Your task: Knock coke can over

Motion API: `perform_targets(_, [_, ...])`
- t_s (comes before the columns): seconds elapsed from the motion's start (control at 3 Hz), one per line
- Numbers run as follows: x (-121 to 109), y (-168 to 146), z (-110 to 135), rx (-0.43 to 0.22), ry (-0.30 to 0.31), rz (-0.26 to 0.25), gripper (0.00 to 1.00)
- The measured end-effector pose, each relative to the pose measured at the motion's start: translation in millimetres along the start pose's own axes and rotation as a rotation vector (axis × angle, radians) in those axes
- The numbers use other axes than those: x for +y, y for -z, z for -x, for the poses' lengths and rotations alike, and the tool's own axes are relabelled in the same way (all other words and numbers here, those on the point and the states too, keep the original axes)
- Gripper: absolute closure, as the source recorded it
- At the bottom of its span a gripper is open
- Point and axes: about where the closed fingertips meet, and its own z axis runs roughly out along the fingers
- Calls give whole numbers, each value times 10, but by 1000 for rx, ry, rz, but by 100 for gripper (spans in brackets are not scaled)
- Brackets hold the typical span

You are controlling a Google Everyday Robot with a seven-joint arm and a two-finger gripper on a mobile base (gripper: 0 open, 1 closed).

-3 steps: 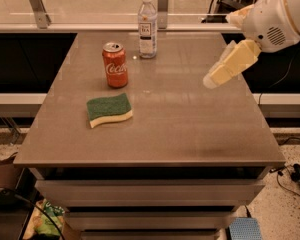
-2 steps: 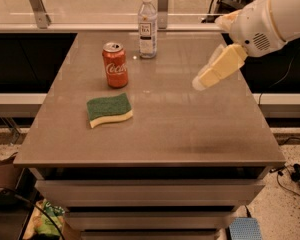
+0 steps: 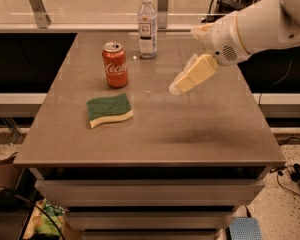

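The red coke can (image 3: pixel 114 64) with white script and a silver top stands upright on the grey table (image 3: pixel 190 129), left of centre toward the back. My gripper (image 3: pixel 177 88), cream-coloured on a white arm coming in from the upper right, hovers above the table to the right of the can, about a can's height away from it, fingertips pointing down-left. It touches nothing.
A clear water bottle (image 3: pixel 147 26) with a white cap stands behind and right of the can near the back edge. A green and yellow sponge (image 3: pixel 109 109) lies in front of the can. A glass rail runs behind the table.
My gripper and arm have moved left and slightly down toward the can. The can, bottle and sponge have not moved.
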Motion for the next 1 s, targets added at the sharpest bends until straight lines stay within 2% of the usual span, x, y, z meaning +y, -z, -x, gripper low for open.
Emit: perform_targets(1.0, [-118,-662,202,-147,-20,52,0])
